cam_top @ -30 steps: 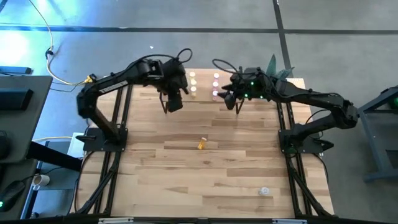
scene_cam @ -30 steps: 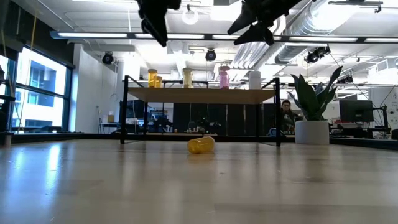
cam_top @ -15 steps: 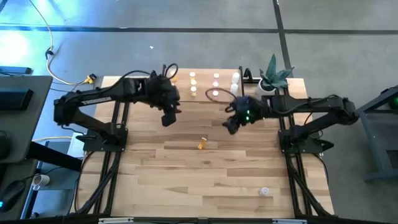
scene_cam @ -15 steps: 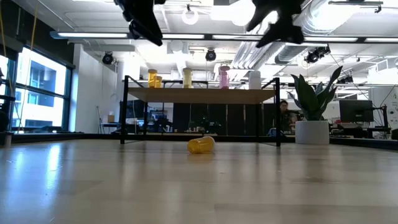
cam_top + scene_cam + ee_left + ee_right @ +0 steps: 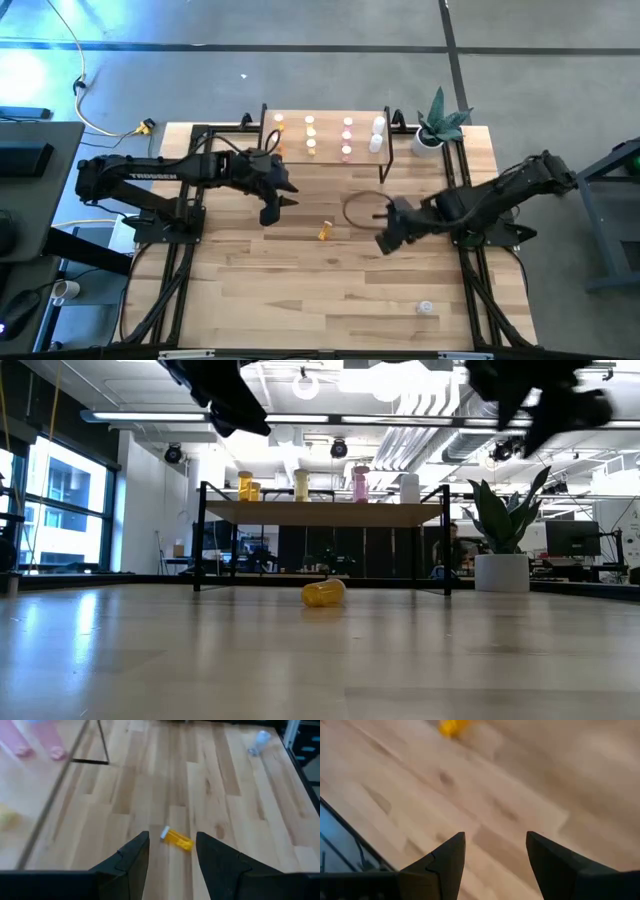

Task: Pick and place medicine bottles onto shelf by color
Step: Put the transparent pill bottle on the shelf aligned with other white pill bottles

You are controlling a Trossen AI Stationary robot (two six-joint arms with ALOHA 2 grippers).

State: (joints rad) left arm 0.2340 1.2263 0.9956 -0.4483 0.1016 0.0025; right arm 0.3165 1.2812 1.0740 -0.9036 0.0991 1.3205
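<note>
Nearest the low camera, a yellow bottle (image 5: 323, 593) lies on its side on the bare tabletop (image 5: 330, 280), well in front of the shelf (image 5: 325, 514). It is the closest loose bottle to the shelf, but it is probably not the next one to collect. Another small clear bottle (image 5: 426, 308) rests much farther from the shelf, toward the tabletop's front edge.

Between the yellow bottle and the shelf, on the left, the left gripper (image 5: 272, 203) hangs above the wood with its fingers spread and nothing between them. Its wrist camera looks down at the yellow bottle (image 5: 176, 839) framed between the two fingers, which suggests it is lining up for a pick. The arm is folded, its elbow bent back behind its base.

To the right of the yellow bottle, the right gripper (image 5: 388, 234) is also open and empty, held above the tabletop with its arm folded back toward its base.

On the shelf stand sorted bottles: orange and yellow ones at the left, a pink bottle (image 5: 359, 485) and a white bottle (image 5: 409, 488) toward the right. Beyond the shelf's right end is a potted plant (image 5: 504, 535).
</note>
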